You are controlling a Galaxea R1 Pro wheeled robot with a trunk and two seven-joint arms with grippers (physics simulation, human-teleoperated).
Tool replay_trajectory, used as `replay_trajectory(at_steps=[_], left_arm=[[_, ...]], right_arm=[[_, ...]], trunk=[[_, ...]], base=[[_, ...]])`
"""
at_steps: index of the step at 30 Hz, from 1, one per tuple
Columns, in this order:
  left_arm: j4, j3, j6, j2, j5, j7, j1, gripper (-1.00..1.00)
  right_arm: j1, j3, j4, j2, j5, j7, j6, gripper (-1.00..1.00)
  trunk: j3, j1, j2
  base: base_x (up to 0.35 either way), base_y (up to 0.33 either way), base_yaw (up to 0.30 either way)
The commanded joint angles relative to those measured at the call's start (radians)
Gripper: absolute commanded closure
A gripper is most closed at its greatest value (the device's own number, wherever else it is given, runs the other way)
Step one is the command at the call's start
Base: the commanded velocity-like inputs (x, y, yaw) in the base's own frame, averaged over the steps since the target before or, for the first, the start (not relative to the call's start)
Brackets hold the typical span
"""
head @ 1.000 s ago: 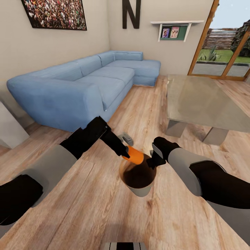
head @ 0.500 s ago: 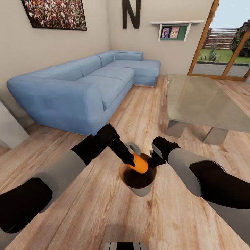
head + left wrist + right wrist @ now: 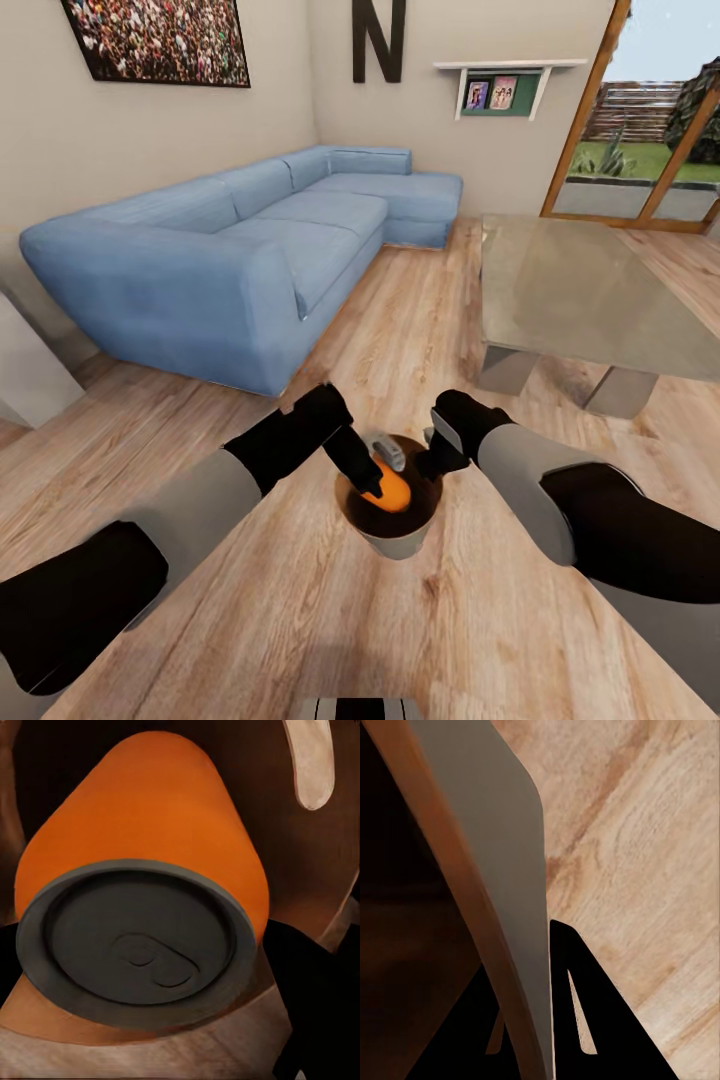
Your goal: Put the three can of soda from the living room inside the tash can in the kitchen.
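Orange soda can [image 3: 388, 490] is going into the trash can [image 3: 405, 545] — my left tool [image 3: 368, 484] gripping it, right tool [image 3: 428, 462] clamping the rim; other cans remaining.

**Floor and what stands on it**

Light wood plank floor [image 3: 300, 600]. Resting on it: big blue corner sofa [image 3: 240, 250] along the walls, glass-topped low table [image 3: 580, 290] on grey legs. A dark-topped can [image 3: 385, 448] is seen near the bucket; contact unclear.
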Motion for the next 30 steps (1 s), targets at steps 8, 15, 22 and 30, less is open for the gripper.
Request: replay_trajectory(at_steps=[8, 15, 22, 30], left_arm=[[0.046, 0.000, 0.000, -0.015, 0.003, 0.107, 0.043, 1.00], [0.083, 0.000, 0.000, -0.018, 0.004, 0.128, 0.059, 1.00], [0.103, 0.000, 0.000, -0.021, 0.010, 0.143, 0.078, 1.00], [0.095, 0.000, 0.000, -0.019, 0.009, 0.144, 0.087, -1.00]], right_arm=[[-0.001, -0.019, 0.001, 0.022, -0.022, 0.008, 0.001, 1.00], [-0.001, -0.019, 0.005, 0.036, -0.022, 0.008, 0.001, 1.00], [-0.001, -0.020, 0.006, 0.037, -0.022, 0.008, 0.001, 1.00], [-0.001, -0.021, 0.005, 0.037, -0.022, 0.009, 0.001, 1.00]], trunk=[[0.000, 0.000, 0.000], [0.000, 0.000, 0.000], [0.000, 0.000, 0.000], [0.000, 0.000, 0.000]], base=[[0.000, 0.000, 0.000], [0.000, 0.000, 0.000], [0.000, 0.000, 0.000], [0.000, 0.000, 0.000]])
